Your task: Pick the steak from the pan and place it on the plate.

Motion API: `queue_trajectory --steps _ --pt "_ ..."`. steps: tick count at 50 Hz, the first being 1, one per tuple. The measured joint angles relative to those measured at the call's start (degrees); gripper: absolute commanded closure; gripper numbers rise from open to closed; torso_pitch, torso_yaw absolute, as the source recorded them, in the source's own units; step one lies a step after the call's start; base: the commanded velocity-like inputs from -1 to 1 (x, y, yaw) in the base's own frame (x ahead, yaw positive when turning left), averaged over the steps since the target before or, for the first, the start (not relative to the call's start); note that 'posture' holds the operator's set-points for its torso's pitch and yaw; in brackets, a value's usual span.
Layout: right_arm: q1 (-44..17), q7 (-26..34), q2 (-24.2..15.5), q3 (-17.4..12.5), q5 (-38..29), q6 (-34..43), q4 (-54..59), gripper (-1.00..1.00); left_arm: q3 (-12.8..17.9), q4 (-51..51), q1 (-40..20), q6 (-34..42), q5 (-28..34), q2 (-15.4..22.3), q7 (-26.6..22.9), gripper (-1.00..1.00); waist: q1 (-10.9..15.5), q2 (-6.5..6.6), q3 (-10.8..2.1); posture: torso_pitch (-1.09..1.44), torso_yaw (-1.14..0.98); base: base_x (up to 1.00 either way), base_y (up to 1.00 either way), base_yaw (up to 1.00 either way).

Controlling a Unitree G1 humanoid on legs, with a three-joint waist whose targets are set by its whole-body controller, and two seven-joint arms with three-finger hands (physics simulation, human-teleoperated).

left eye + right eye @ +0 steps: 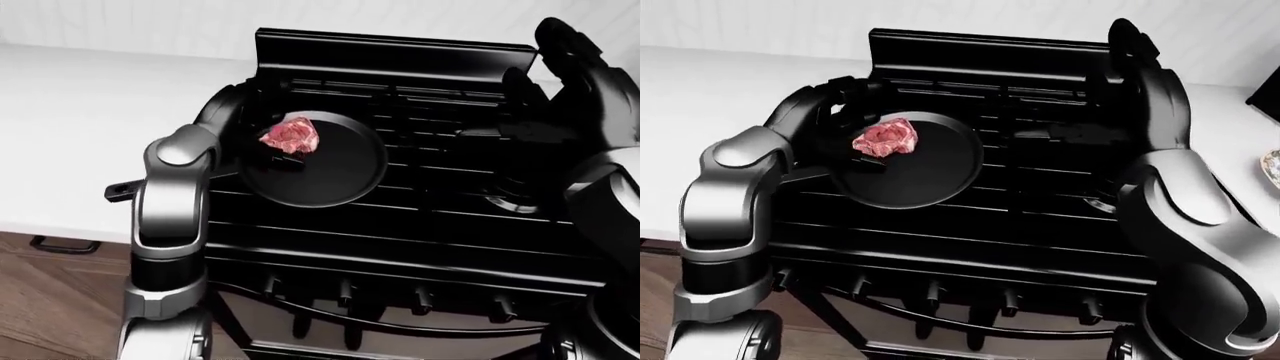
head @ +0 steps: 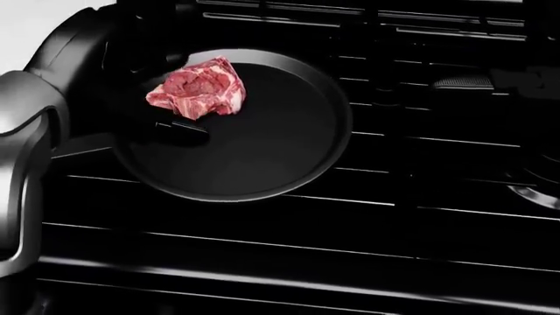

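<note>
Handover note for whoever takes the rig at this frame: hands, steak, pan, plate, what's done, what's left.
Left hand: at the pan's left side in the head view, a dark finger showing just below the steak; whether the fingers close on it cannot be told.
Right hand: over the stove, right of the pan; grip unclear, nothing seen in it.
Steak: at the pan's upper left; lifted or resting cannot be told.
Plate: possibly the rim at the right-eye view's right edge.
Done: reach to the steak.
Left: secure grasp, lift, carry right, place on plate.
</note>
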Motion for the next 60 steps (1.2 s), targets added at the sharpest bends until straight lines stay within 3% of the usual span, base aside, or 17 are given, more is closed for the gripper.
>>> queue_trajectory --steps 16,24,32,60 --pt "0.06 -0.45 -0.33 0.18 0.63 -0.50 0.01 -1.00 0.40 6.53 -2.61 -4.62 3.02 -0.62 -1.46 -0.62 0.03 -0.23 -0.09 0.00 0.00 0.00 0.00 0.00" --pt "-0.09 -0.51 -0.34 0.26 0.93 -0.24 0.01 -1.00 1.27 16.15 -7.82 -8.76 2.31 0.42 0.54 -0.62 0.12 -0.22 -0.20 0.00 0.00 0.00 0.00 0.00" --pt "-0.38 -0.53 -0.94 -0.03 1.22 -0.74 0.61 -1.00 0.26 23.72 -9.17 -13.80 2.86 0.11 1.73 -0.63 0.04 -0.32 -0.26 0.00 0.00 0.00 0.00 0.00" --pt "-0.67 -1.18 -1.41 0.02 2.21 -0.90 0.55 -1.00 0.04 27.51 -8.10 -18.00 5.91 -0.42 0.39 -0.58 0.04 -0.40 -0.32 0.00 0.00 0.00 0.00 0.00"
